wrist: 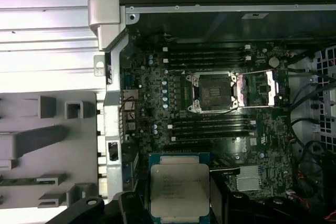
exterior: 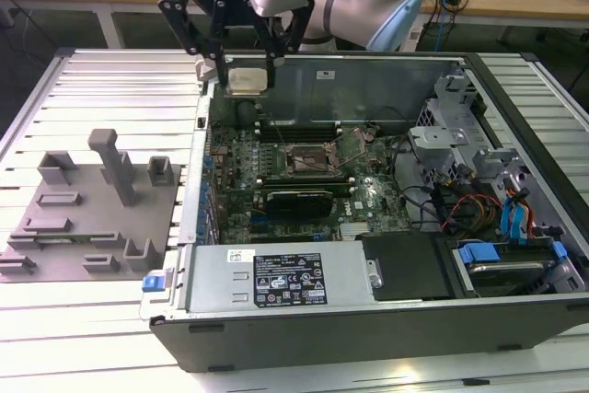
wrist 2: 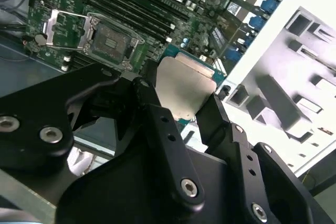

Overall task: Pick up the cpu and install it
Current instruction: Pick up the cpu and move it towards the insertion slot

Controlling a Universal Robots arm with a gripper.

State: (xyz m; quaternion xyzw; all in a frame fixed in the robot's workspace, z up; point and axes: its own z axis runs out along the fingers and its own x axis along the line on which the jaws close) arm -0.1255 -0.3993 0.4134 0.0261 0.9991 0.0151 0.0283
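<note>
The gripper [exterior: 247, 74] hangs in the air w/ the cpu [exterior: 247, 81] in it. The fingers [wrist 2: 157, 121] squeeze the cpu from 2 sides, so it's held tight. Its silver top shows in both wrist views.

In the exterior view the cpu is up high over the far edge of the case [exterior: 368, 342], toward the exterior view's left. It's above the board [exterior: 368, 195] & not touching it.

The socket [exterior: 308, 158] sits near the middle of the board, well apart from the cpu. Its metal frame is flipped open, & the square bed inside is bare. Long black slots run on 2 sides of it.

A grey tray [exterior: 101, 218] lies on the table [exterior: 92, 80], just beside the case on the exterior view's left. It has a few grey posts & blocks sticking up.
</note>
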